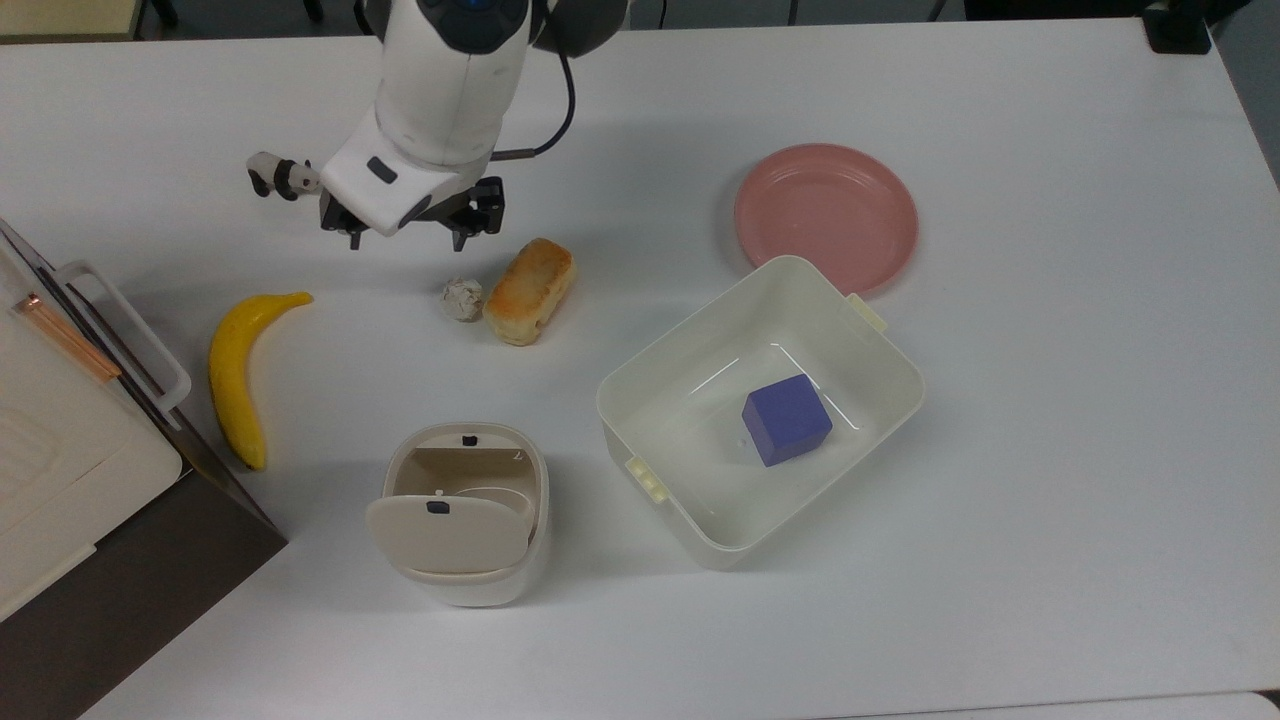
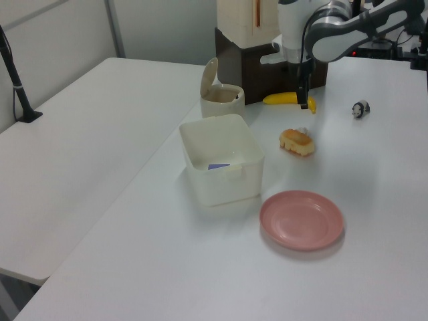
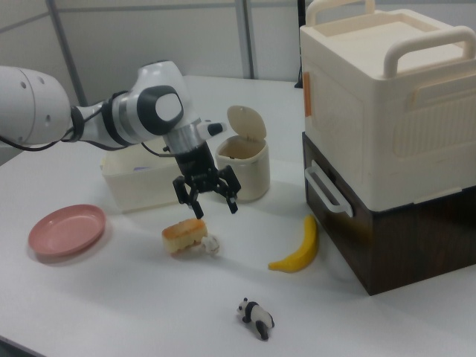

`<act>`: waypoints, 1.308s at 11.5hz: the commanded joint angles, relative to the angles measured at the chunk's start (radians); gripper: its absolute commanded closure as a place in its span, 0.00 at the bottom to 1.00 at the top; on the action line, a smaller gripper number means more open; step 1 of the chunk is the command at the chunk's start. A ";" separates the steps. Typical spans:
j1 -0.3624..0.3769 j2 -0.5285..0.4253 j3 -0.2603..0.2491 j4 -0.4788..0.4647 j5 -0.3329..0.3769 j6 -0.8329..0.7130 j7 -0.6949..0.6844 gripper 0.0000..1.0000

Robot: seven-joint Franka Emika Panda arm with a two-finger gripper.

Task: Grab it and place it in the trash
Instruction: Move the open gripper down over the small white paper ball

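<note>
Crumpled white-grey paper makes up the little ball [image 1: 462, 299], so by its look it should be nearly weightless, soft and springy under pressure, with a creased surface that ought to grip well rather than slip. Nothing about it seems fragile; a firm squeeze would most likely only compress it. The sensible hold, I judge, is across its middle, one finger on each side, coming straight down from above. The snag is its neighbour: in the top view the ball lies just left of centre in the upper half of the frame, right against the lower left end of the golden bread loaf [image 1: 530, 290], touching it or very nearly. A finger on that side has little room, so closing along the line that runs past the loaf rather than toward it looks safer.

The pincer [image 1: 408, 239] hangs above the tabletop [image 1: 1050, 420] with its fingers spread wide and nothing between them. In the top view it sits up and to the left of the ball; in the right view the pincer [image 3: 206, 200] is above the ball [image 3: 210, 242] and the loaf, clearly apart from both. The beige bin [image 1: 462, 512], its flap swung open, stands at lower centre-left of the top view, well below the ball.
</note>
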 commanded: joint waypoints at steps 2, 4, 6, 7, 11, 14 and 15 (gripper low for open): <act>-0.012 0.070 -0.008 -0.028 -0.048 0.096 0.016 0.01; -0.004 0.104 -0.007 -0.026 -0.048 0.119 0.030 0.01; 0.014 0.127 -0.007 -0.025 -0.050 0.142 0.062 0.00; 0.022 0.133 -0.007 -0.025 -0.050 0.151 0.071 0.00; 0.039 0.132 -0.002 -0.023 -0.048 0.152 0.091 0.00; 0.050 0.117 0.009 -0.020 -0.038 0.144 0.133 0.00; 0.056 0.113 0.019 -0.020 -0.036 0.139 0.136 0.00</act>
